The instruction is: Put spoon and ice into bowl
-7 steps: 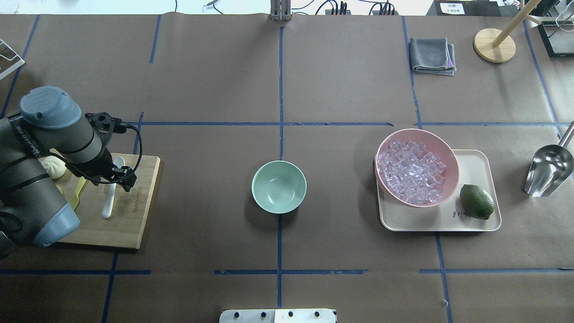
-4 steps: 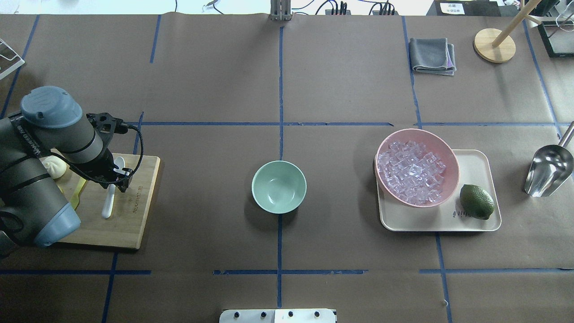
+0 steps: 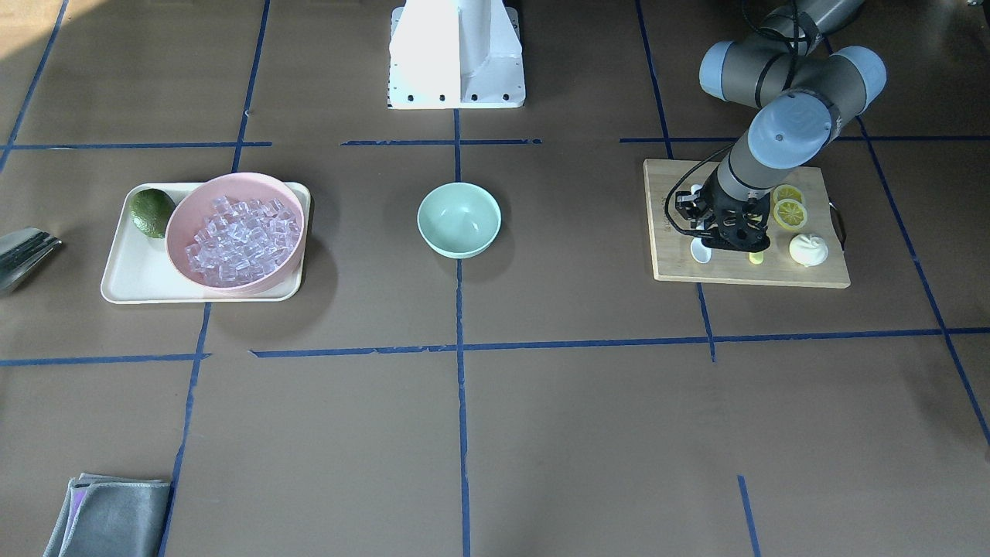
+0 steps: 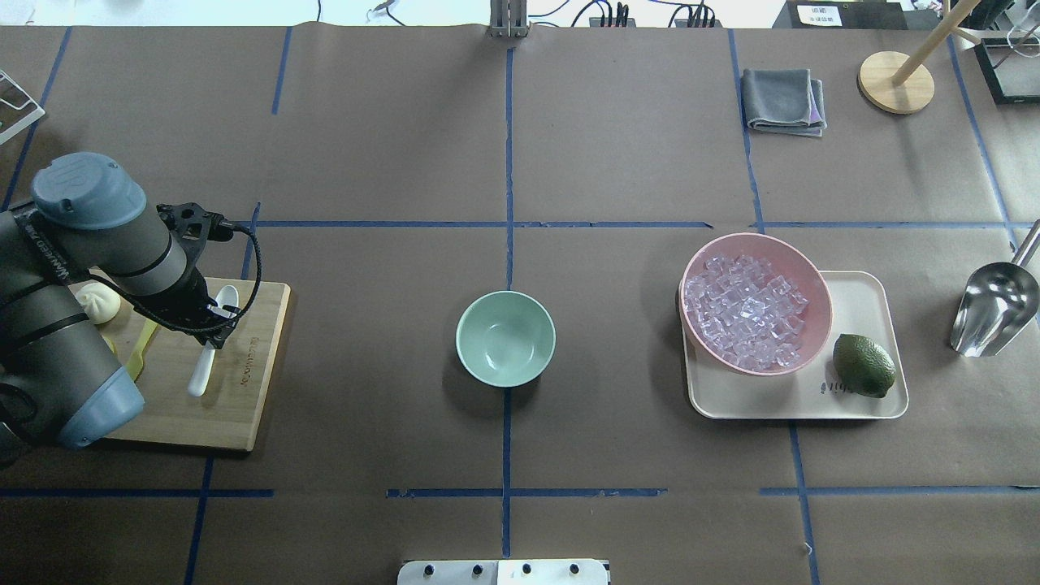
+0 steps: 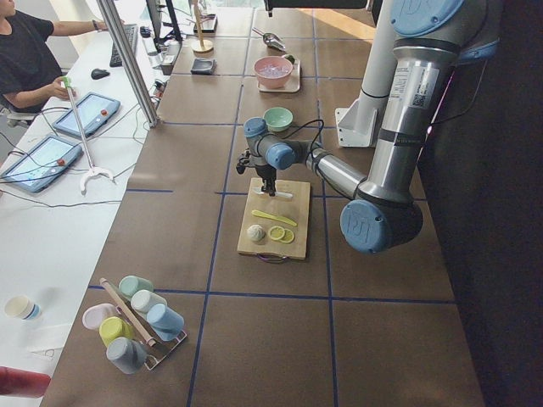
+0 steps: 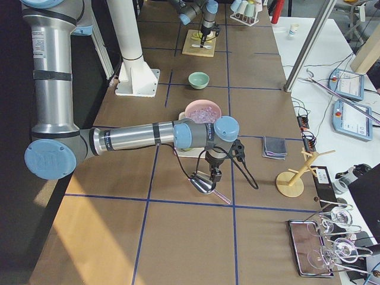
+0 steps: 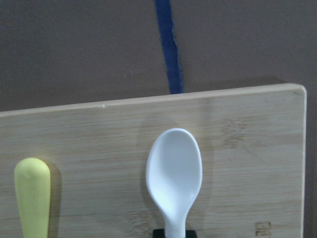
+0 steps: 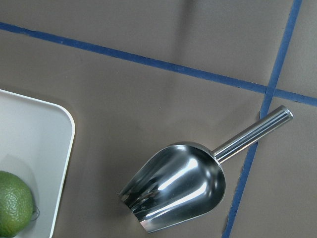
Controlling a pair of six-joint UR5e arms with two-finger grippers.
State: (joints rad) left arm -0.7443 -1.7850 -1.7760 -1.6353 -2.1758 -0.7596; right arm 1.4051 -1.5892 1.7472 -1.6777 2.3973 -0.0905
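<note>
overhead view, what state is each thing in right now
spoon: lying on the cutting board, left fingers at its handle, grip unclear
mint-green bowl: upright, empty
pink bowl: upright, full of ice
metal scoop: on its side, empty
grey cloth: folded
lime: whole

The left gripper (image 4: 214,331) has been kept low over the wooden board (image 4: 244,398), and its fingers have been closed on the spoon (image 4: 202,367) just below the scoop. The spoon has been swung slightly, so that its scoop is shifted toward the green bowl (image 4: 505,338).
</note>
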